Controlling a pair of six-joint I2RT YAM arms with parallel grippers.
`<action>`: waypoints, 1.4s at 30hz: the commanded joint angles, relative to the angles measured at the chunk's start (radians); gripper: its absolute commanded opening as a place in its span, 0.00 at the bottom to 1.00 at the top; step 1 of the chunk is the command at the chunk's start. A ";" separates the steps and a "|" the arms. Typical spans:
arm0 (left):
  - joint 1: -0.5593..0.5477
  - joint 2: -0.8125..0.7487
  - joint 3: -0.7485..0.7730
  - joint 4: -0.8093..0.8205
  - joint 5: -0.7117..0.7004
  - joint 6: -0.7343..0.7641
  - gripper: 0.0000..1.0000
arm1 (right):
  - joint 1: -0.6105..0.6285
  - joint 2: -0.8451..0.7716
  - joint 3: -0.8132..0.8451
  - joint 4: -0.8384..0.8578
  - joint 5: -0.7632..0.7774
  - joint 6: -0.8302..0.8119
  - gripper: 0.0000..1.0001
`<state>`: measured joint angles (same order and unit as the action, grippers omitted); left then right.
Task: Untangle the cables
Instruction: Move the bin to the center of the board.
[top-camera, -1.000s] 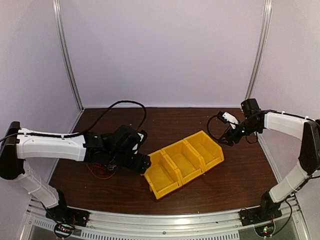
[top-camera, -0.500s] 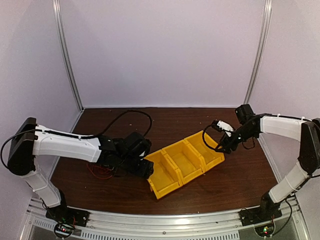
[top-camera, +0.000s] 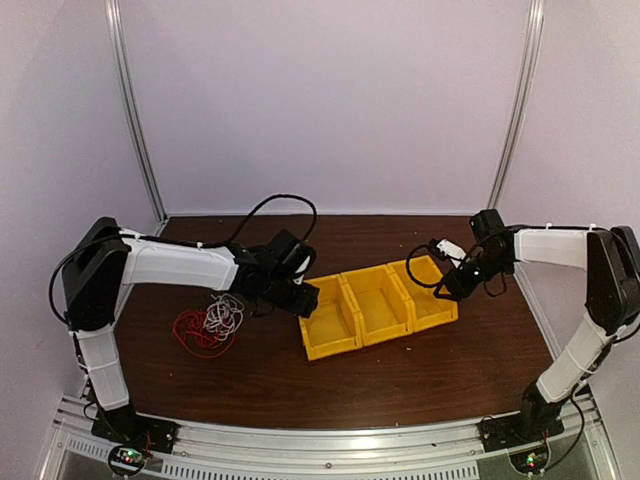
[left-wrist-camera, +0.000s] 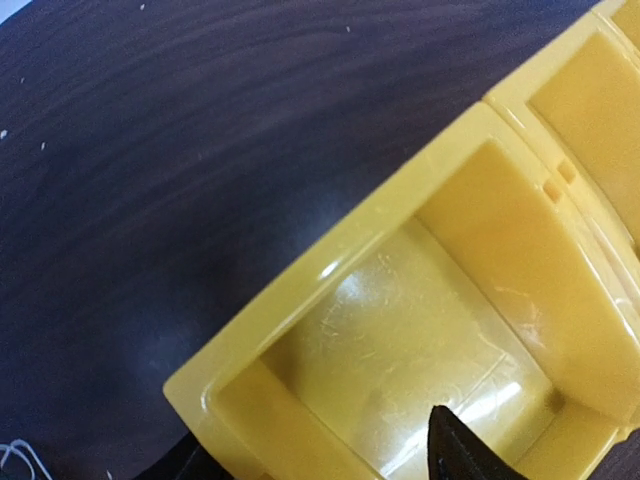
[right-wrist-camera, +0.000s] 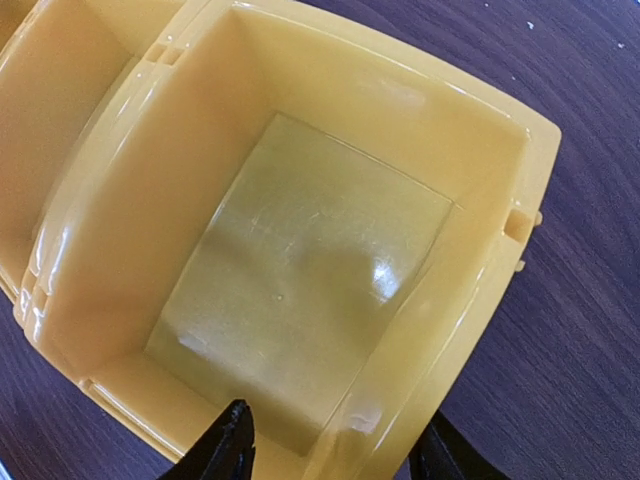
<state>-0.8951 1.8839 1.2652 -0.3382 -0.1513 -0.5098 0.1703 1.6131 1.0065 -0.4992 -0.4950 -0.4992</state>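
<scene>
Dark wooden surface (top-camera: 400, 370) carries three joined yellow bins (top-camera: 378, 306) at centre. Left of the bins, red cable (top-camera: 198, 331) and white cable (top-camera: 227, 316) are heaped together. Left gripper (top-camera: 303, 298) is set at the leftmost bin's wall, jaws spread across it. Right gripper (top-camera: 447, 283) straddles the rightmost bin's wall, jaws spread.

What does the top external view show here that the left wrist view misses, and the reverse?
Only the top external view shows the red cable and white cable heaped on the table, plus both arms and all three yellow bins. Only the left wrist view shows the left bin's bare, scuffed floor close up. Both show the left gripper at that bin.
</scene>
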 joint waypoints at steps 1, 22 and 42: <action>0.058 0.118 0.144 0.131 0.046 0.141 0.65 | -0.037 0.034 0.052 0.036 0.068 0.055 0.53; 0.201 0.620 0.904 0.302 0.222 0.131 0.59 | -0.106 0.281 0.334 0.106 0.248 0.177 0.47; 0.226 0.334 0.746 0.171 0.167 0.231 0.73 | -0.128 -0.027 0.255 0.078 0.174 0.140 0.64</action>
<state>-0.6746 2.3672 2.0693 -0.1951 0.0387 -0.3176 0.0475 1.6436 1.2915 -0.4137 -0.2691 -0.3435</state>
